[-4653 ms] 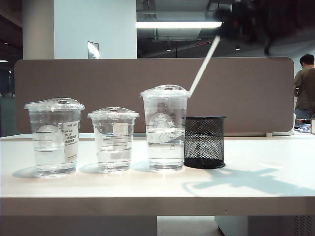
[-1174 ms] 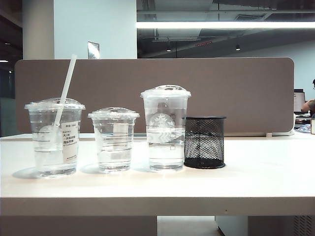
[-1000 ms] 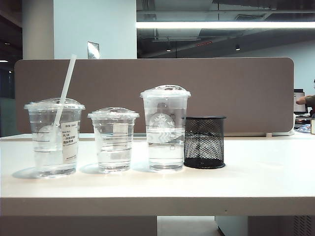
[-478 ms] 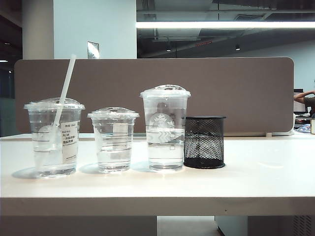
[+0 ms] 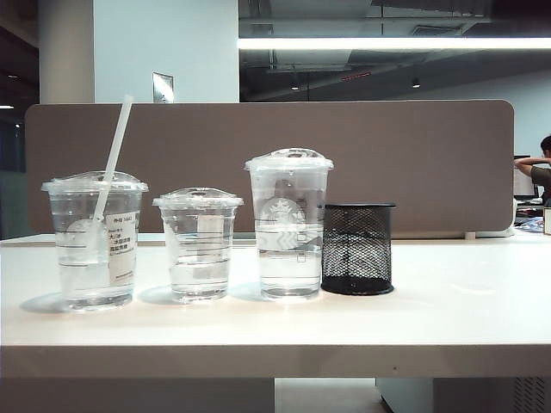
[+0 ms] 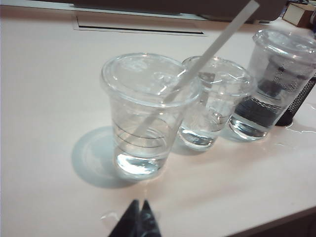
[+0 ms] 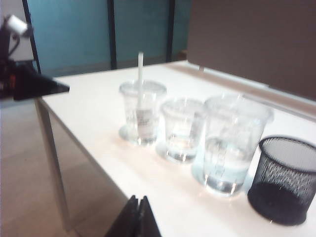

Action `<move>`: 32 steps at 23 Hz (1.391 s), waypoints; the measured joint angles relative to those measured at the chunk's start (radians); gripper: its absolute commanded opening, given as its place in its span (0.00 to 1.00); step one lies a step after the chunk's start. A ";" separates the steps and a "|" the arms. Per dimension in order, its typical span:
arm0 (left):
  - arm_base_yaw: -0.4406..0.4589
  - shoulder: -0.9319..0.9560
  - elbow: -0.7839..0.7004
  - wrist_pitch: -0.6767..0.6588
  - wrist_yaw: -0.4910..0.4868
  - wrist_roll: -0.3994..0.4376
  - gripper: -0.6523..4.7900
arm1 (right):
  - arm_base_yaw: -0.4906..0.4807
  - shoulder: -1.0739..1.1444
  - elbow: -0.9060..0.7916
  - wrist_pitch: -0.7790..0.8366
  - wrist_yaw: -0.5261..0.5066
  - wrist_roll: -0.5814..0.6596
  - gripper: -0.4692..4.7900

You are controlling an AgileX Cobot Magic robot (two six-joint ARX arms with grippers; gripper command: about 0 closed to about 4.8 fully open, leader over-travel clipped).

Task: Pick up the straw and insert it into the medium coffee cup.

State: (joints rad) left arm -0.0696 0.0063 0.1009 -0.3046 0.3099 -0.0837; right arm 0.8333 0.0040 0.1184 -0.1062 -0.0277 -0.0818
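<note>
We record the straw standing slanted through the lid of the medium coffee cup at the table's left end, task seemingly complete, with left hand and right hand both pressed together, empty, drawn well clear.

Count on the table: 3 cups, 1 straw, 1 holder.
Three clear plastic domed-lid cups are standing in a row: widest stickered one, shortest one, tallest logo one; one thin white straw is sitting in the stickered cup; one black mesh cylinder holder.
</note>
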 measured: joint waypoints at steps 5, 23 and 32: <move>0.000 0.000 -0.004 0.001 -0.016 0.000 0.11 | 0.000 0.002 -0.111 0.048 0.000 0.063 0.08; 0.000 0.000 -0.004 0.001 -0.027 0.000 0.11 | 0.000 -0.002 -0.110 -0.024 0.008 0.111 0.19; 0.000 0.000 -0.004 0.001 -0.027 0.000 0.11 | -0.397 -0.002 -0.110 -0.042 0.024 0.108 0.19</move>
State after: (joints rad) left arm -0.0696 0.0067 0.0967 -0.3035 0.2832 -0.0834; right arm 0.4358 0.0017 0.0082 -0.1486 -0.0040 0.0265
